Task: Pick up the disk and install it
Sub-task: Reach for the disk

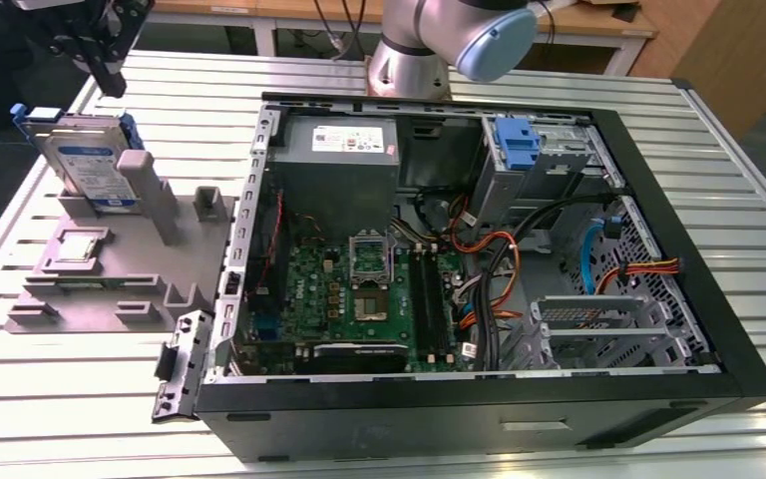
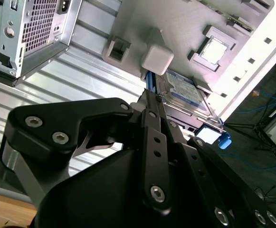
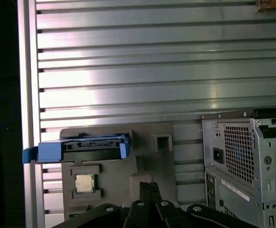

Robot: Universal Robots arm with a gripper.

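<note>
Open black metal computer case (image 1: 423, 424) on a ribbed silver tabletop (image 1: 64, 399).
Inside lie a green motherboard (image 1: 343, 299) and grey power-supply box (image 1: 340, 150); a grey plastic fixture (image 1: 131, 284) stands just beside the case.

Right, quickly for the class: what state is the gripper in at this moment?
Gripper: shut, holding nothing; the disk stands in the grey holder, apart from it.

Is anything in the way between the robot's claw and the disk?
No, nothing visible does. Only open air lies between the gripper and the disk, which stands upright in the grey holder. A grey post stands beside the disk, not between.
</note>
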